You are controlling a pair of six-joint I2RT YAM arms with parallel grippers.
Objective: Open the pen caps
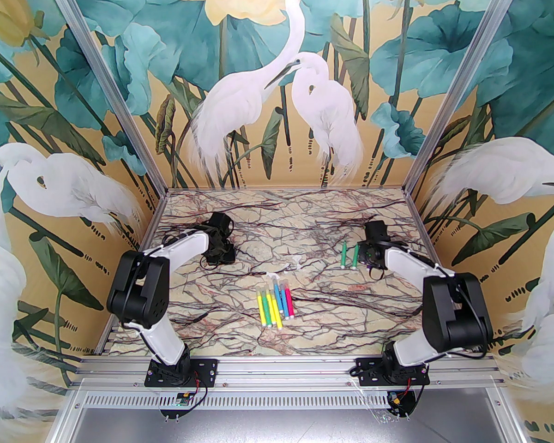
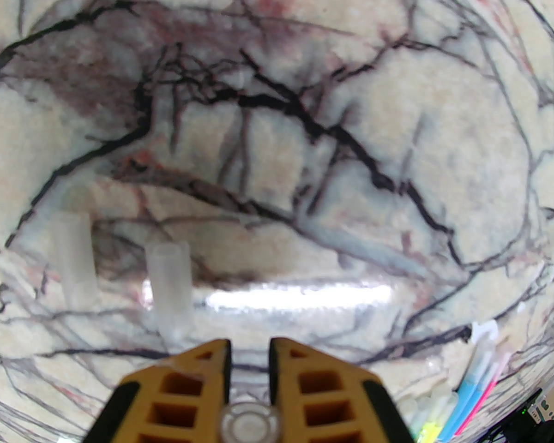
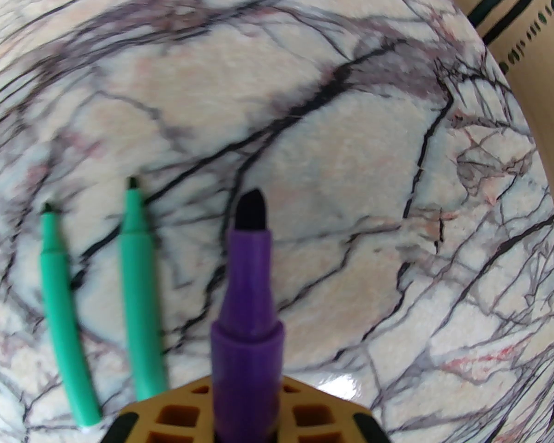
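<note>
The right claw (image 3: 247, 402) is clamped on a purple pen (image 3: 247, 289), low over the right side of the tabletop (image 3: 374, 178); the pen is uncapped, and a dark wedge-shaped tip stands bare above a stepped purple collar. Just left of it two green pens (image 3: 138, 289) lie side by side on the marble, a little apart; both are slim and bare-tipped, with fine dark points aimed away from the claw.

The left claw (image 2: 249, 353) hangs low over the far left of the tabletop; its yellow fingers (image 2: 180, 386) are drawn close together with a narrow slot between them. In that slot sits the held cap (image 2: 249, 420), a clear round rim seen end-on, gripped between the fingers. Just beyond the left finger lie two loose caps (image 2: 168, 284); they are short translucent whitish tubes, side by side and apart, faint against the veined marble. The nearer one reaches down to the fingertip; I cannot tell whether it touches.

Between the two arms, near the middle of the tabletop, a row of pens (image 1: 274, 305) lies packed side by side; the bodies are yellow, green, blue and pink, with pale whitish ends pointing far.
</note>
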